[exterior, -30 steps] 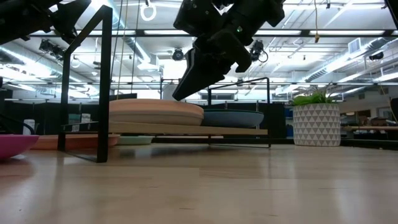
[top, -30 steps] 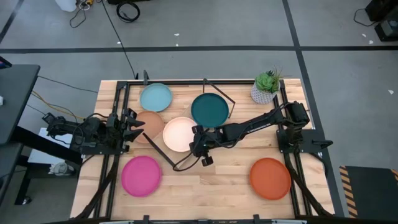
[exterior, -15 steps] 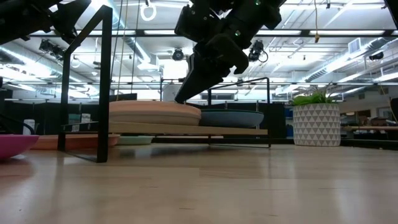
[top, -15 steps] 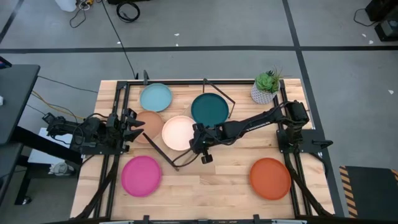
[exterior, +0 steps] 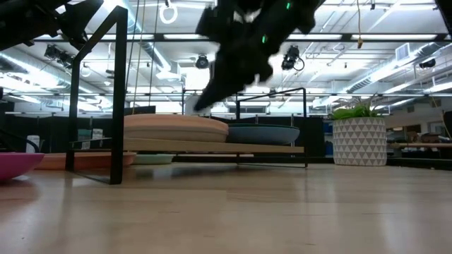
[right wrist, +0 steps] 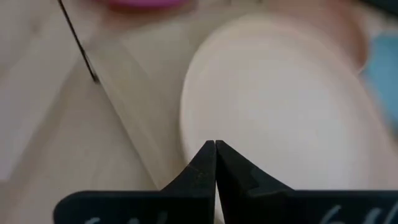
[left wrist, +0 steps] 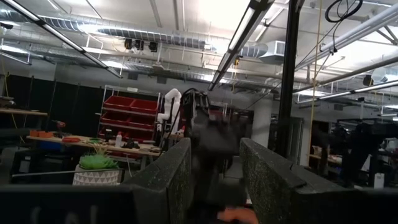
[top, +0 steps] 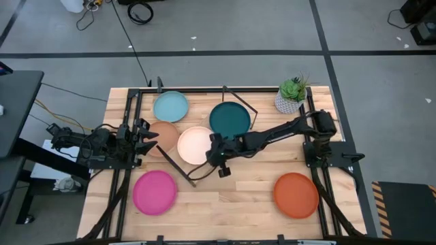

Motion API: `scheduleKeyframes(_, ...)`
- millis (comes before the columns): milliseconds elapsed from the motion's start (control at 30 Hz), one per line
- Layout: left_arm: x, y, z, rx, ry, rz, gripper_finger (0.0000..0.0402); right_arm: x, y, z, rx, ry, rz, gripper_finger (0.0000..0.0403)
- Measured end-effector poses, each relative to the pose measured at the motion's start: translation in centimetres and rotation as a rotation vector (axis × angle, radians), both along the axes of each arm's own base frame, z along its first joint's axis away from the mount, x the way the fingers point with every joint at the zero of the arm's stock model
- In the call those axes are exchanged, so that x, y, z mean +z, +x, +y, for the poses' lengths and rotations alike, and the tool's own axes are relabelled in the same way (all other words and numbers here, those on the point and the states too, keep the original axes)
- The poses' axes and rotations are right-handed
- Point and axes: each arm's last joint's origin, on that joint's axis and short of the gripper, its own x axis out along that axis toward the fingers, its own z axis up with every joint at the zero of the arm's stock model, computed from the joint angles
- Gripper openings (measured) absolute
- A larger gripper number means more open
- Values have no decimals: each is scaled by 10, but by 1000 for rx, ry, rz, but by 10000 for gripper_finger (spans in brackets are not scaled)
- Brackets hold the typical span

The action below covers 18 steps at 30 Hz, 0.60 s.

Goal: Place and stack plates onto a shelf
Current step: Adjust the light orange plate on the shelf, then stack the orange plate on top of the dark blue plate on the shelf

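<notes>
The cream plate (top: 195, 145) (right wrist: 273, 93) lies on the left part of the shelf (exterior: 268, 149), and the dark teal plate (top: 229, 119) (exterior: 265, 134) lies on the board to its right. My right gripper (top: 211, 150) (right wrist: 215, 146) (exterior: 201, 104) is shut and hovers just above the cream plate's right rim. A tan plate (top: 159, 134) pokes out from under the cream one. The light blue (top: 170, 106), pink (top: 154, 192) and orange (top: 296, 194) plates lie on the table. My left gripper (top: 144, 136) (left wrist: 214, 186) waits open at the left edge.
The shelf's black wire legs (top: 176, 165) stand up near the table's middle and by the far edge (top: 240, 99). A potted plant (top: 291, 95) stands in the far right corner. Bare tabletop lies between the pink and orange plates.
My right gripper has drifted a little toward the far edge and has stayed at about the same height; it is blurred with motion in the low view. Its fingers stay shut.
</notes>
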Motion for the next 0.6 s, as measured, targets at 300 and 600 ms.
scheduleKeyframes(300, 0, 0, 0, 0, 0, 1, 146, 19, -7, 7, 27, 27, -33, 10)
scheduleKeyframes(600, 0, 0, 0, 0, -1, 0, 146, 40, -17, 7, -2, 7, -57, 10)
